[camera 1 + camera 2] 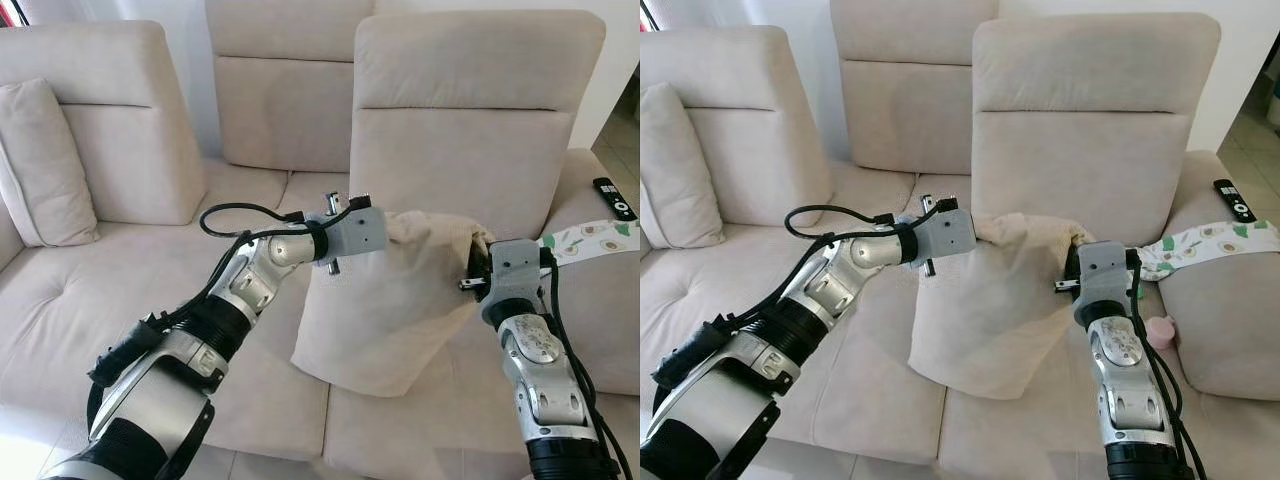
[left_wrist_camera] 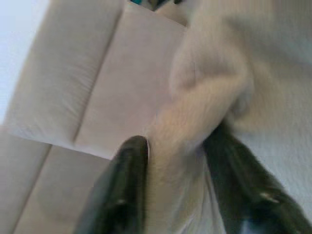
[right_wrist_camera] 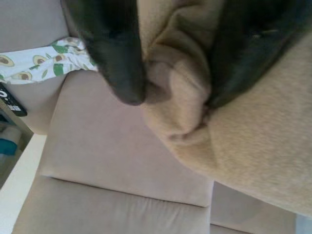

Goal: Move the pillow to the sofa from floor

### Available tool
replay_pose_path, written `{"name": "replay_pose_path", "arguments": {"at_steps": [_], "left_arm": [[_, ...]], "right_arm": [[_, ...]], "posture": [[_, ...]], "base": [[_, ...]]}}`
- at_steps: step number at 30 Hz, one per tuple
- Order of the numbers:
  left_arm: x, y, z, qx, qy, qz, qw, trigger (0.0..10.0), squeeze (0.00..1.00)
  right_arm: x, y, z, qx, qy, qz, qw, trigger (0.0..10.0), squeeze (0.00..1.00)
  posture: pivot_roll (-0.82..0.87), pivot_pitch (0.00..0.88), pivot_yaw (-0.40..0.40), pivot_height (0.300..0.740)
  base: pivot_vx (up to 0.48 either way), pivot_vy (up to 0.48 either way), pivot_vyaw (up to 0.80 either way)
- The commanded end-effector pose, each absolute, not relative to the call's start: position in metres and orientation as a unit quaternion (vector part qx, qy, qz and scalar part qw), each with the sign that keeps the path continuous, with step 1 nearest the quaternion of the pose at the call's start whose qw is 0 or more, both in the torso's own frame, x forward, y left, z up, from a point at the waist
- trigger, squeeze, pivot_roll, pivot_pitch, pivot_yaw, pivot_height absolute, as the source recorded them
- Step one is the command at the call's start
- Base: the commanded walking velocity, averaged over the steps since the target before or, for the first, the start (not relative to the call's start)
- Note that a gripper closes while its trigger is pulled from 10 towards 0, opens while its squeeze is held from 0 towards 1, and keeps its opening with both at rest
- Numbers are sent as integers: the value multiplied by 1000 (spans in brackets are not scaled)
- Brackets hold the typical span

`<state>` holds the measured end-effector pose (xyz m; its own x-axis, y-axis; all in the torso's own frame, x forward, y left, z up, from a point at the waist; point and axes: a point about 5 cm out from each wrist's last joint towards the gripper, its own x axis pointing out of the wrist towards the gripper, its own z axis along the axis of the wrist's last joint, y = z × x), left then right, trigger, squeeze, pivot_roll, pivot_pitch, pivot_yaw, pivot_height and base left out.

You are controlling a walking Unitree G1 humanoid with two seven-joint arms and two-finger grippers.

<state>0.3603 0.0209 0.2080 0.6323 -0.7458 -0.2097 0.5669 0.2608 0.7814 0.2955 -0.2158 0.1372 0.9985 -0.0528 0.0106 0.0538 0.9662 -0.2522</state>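
A beige pillow (image 1: 390, 310) hangs between my two grippers over the middle seat of the beige sofa (image 1: 150, 330), its lower edge resting on the seat cushion. My left gripper (image 1: 385, 228) is shut on the pillow's upper left corner. In the left wrist view a fold of the pillow (image 2: 195, 112) is pinched between the two black fingers (image 2: 124, 190). My right gripper (image 1: 478, 262) is shut on the upper right corner. The right wrist view has the bunched pillow fabric (image 3: 180, 87) squeezed between its fingers (image 3: 114, 58).
Another beige cushion (image 1: 40, 165) leans in the sofa's left corner. An avocado-print cloth (image 1: 590, 238) and a black remote (image 1: 615, 196) lie on the right armrest. A small pink object (image 1: 1158, 330) sits in the gap beside my right arm. Upright backrests (image 1: 460, 110) stand behind the pillow.
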Motion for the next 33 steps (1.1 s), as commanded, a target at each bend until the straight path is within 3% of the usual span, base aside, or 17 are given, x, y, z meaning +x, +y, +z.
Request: {"name": "replay_pose_path", "arguments": {"at_steps": [1, 2, 3, 6, 10, 14, 19, 24, 33], "left_arm": [[361, 17, 219, 443, -121, -404, 791, 10000, 0], [361, 17, 219, 443, -121, -404, 791, 10000, 0], [362, 18, 221, 431, -124, -397, 801, 10000, 0], [363, 19, 226, 420, -129, -385, 811, 10000, 0], [370, 24, 247, 380, -161, -330, 849, 10000, 0], [371, 25, 248, 378, -162, -327, 851, 10000, 0], [372, 28, 244, 330, -143, -320, 877, 10000, 0], [373, 28, 245, 319, -144, -313, 883, 10000, 0], [374, 27, 241, 301, -135, -317, 889, 10000, 0]], "right_arm": [[295, -212, 124, -132, 34, -20, 990, 10000, 361], [295, -212, 124, -132, 34, -20, 990, 10000, 361], [295, -213, 124, -138, 34, -25, 990, 10000, 0], [296, -213, 127, -142, 28, -28, 989, 10000, 0], [296, -218, 142, -169, -20, -70, 983, 10000, 0], [296, -218, 144, -174, -24, -76, 982, 10000, 0], [290, -219, 182, -199, -146, -119, 962, 10000, 0], [289, -218, 187, -228, -164, -126, 951, 10000, 0], [289, -193, 183, -197, -174, -45, 964, 10000, 0]], "posture": [[-157, 0, 68, 740], [-157, 0, 68, 740], [-155, 0, 69, 740], [-156, 0, 69, 740], [-152, 0, 65, 740], [-152, 0, 65, 740], [-153, 0, 62, 740], [-155, 0, 62, 740], [-153, 0, 62, 740]], "base": [[0, 0, 0], [0, 0, 0], [0, 0, 0], [0, 0, 0], [0, 0, 0], [0, 0, 0], [0, 0, 0], [0, 0, 0], [0, 0, 0]]}}
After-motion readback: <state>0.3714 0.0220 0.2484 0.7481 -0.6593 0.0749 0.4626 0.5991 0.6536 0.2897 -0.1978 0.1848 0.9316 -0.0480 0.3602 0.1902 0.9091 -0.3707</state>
